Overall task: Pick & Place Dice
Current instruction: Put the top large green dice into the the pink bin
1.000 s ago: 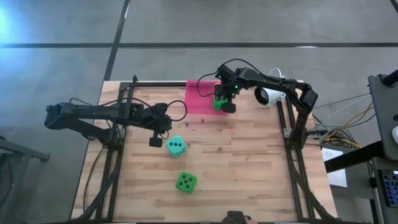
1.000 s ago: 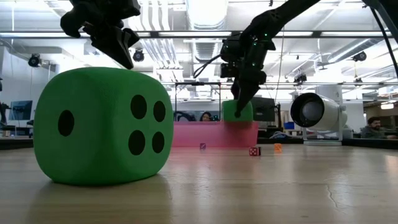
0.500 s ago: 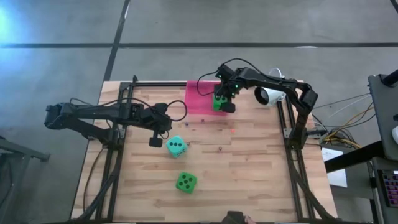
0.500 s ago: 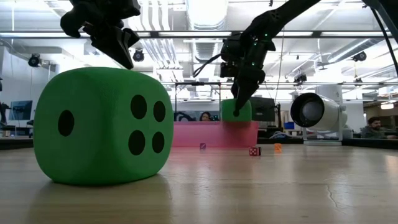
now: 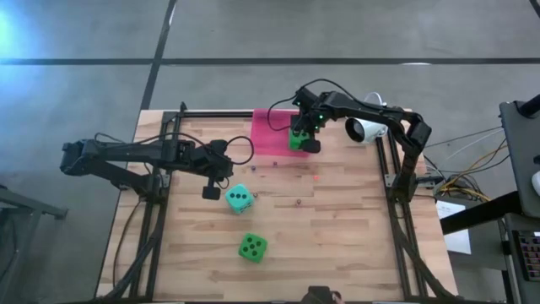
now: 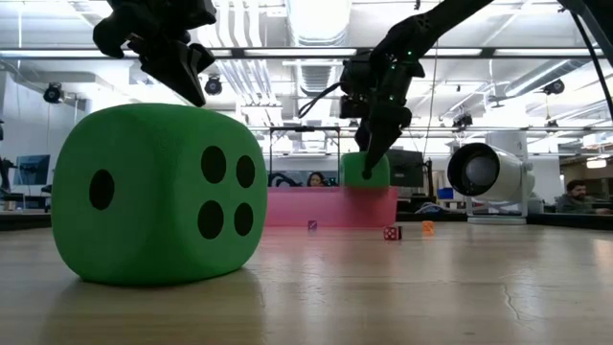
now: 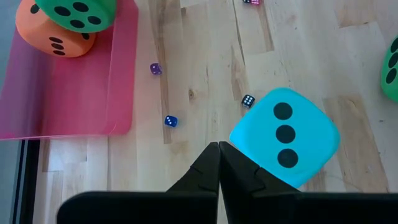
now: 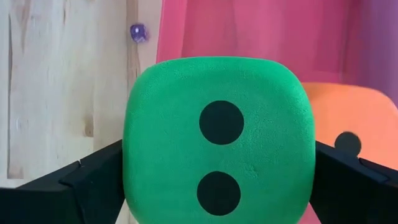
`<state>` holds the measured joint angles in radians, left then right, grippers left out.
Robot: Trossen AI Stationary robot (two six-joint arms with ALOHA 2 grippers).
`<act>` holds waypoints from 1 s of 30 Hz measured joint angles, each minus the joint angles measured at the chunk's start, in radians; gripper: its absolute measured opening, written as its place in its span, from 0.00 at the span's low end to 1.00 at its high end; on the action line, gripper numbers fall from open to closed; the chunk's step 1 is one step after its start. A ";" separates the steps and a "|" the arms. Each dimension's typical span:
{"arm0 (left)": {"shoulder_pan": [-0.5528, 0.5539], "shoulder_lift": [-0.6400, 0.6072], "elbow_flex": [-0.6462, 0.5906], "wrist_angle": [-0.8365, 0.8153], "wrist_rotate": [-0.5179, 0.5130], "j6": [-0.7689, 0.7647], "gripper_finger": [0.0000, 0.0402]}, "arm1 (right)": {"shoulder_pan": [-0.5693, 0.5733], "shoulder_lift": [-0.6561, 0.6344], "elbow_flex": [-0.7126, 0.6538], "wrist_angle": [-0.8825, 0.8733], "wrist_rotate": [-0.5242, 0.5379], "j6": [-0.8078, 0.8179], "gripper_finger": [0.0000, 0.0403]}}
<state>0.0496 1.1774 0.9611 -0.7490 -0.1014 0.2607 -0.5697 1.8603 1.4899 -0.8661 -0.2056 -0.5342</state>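
Observation:
A bright green die (image 8: 217, 137) lies on an orange die (image 8: 348, 118) in the pink tray (image 5: 270, 135) at the table's far side. My right gripper (image 5: 305, 141) hangs over it, open, pointing steeply down, one finger on each side of the green die. My left gripper (image 7: 219, 144) is shut and hovers above the bare wood just left of the teal die (image 5: 239, 198), which rests flat on the table. A second green die (image 5: 252, 247) sits nearer the front edge and fills the left of the low view (image 6: 158, 196). My right gripper has its two fingers (image 8: 93, 186) close beside two opposite sides of the green die (image 8: 134, 155), coming from above. The sides are not dented in. I cannot tell whether the fingers touch them. The die lies on the orange die under it.
Several tiny dice lie scattered on the wood between tray and teal die: a purple one (image 7: 155, 68), a blue one (image 7: 170, 121), a red one (image 6: 392, 233). A white camera-like cylinder (image 5: 367, 129) stands at the far right. Black frame rails run along both table sides.

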 joint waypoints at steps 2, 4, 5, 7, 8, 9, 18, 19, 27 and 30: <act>0.000 0.000 0.000 0.000 0.000 0.000 0.02 | 0.000 0.000 -0.001 -0.005 0.028 -0.004 0.98; 0.000 0.000 0.000 0.000 0.000 0.000 0.02 | 0.000 0.000 -0.002 -0.006 0.072 0.008 0.98; 0.000 0.000 0.000 0.000 0.000 0.000 0.02 | 0.000 0.000 -0.002 -0.005 0.084 0.013 0.98; 0.000 0.000 0.000 0.000 0.000 0.000 0.02 | 0.000 0.000 -0.006 -0.005 0.100 0.024 0.98; 0.000 0.000 0.000 0.000 0.000 0.000 0.02 | 0.000 0.000 -0.009 -0.005 0.100 0.032 0.98; 0.000 0.000 0.000 0.000 0.000 0.000 0.02 | 0.000 0.000 -0.013 -0.006 0.100 0.038 0.98; 0.000 0.000 0.000 0.000 0.000 0.000 0.02 | 0.000 -0.001 -0.031 -0.006 0.100 0.064 0.98; 0.000 0.000 0.000 0.000 0.000 0.000 0.02 | 0.000 -0.001 -0.025 -0.005 0.100 0.064 0.98; 0.000 0.000 0.000 0.000 0.000 0.000 0.02 | 0.000 -0.006 -0.022 0.010 0.096 0.040 0.98; 0.000 0.000 0.000 0.000 0.000 0.000 0.02 | 0.000 -0.006 -0.022 0.010 0.097 0.034 0.98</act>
<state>0.0496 1.1774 0.9611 -0.7490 -0.1017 0.2609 -0.5697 1.8542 1.4677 -0.8558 -0.1090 -0.5007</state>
